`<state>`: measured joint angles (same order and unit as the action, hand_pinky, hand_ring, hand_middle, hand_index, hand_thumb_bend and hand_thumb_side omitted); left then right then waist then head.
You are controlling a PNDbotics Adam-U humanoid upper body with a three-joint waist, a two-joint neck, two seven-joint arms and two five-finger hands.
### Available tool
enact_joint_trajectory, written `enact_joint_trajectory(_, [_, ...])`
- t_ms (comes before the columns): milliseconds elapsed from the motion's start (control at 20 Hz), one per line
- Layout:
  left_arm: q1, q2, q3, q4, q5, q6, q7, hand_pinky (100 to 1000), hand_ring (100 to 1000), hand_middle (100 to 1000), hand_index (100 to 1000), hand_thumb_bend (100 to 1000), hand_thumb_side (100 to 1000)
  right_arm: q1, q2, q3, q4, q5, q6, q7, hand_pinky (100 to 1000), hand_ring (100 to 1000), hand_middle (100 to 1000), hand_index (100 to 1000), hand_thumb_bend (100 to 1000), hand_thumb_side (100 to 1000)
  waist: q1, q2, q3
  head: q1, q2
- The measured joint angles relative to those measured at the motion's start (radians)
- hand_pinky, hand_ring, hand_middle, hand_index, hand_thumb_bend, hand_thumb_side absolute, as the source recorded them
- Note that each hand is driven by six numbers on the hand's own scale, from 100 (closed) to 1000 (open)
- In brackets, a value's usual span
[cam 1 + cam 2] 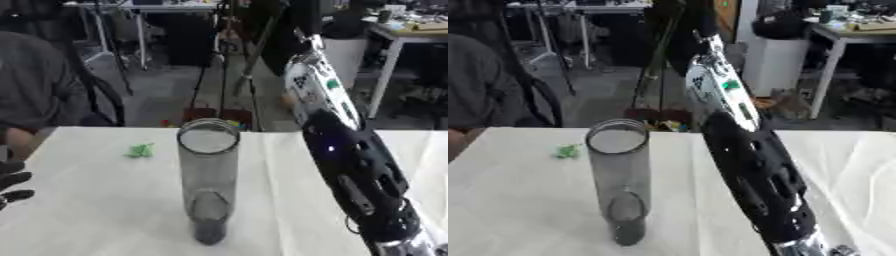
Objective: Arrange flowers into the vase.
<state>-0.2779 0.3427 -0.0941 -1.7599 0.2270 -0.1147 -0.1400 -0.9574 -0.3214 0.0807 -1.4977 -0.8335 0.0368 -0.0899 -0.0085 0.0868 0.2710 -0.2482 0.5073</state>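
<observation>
My worktop (96, 210), under a white cloth, fills the lower view. My right arm (350, 155) rises from 5 o'clock toward 12, its hand (302, 30) lost against the dark background, so I cannot tell how its fingers stand. The tall clear vase (208, 185) stands upright at centre, just left of the arm. My left hand (12, 185) rests at 9 o'clock, fingers relaxed. A small green scrap (139, 150) lies at 10 o'clock.

Vase (208, 185) stands upright on the table (96, 215), near its middle; small scrap (139, 150) lies behind it to the left; right arm (354, 160) rises just right of the vase — left hand (12, 186) at the table's left edge.
</observation>
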Motion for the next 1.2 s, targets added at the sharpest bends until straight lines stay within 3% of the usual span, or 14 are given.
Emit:
enact_joint_trajectory(350, [0.000,0.000,0.000,0.000,0.000,0.000,0.000,754,821,780,815,1000,795,0.008,0.000,0.030,-0.004,-0.012,0.011,0.014,100,100,100,100,100,949,-0.003,0.001,0.000,0.001,0.000])
enact_joint_trajectory(1200, [0.001,0.000,0.000,0.001,0.000,-0.001,0.001,755,820,779,814,1000,794,0.031,-0.003,0.076,0.046,0.109,-0.030,0.073,100,100,100,100,100,936,-0.003,0.003,-0.007,0.009,0.000])
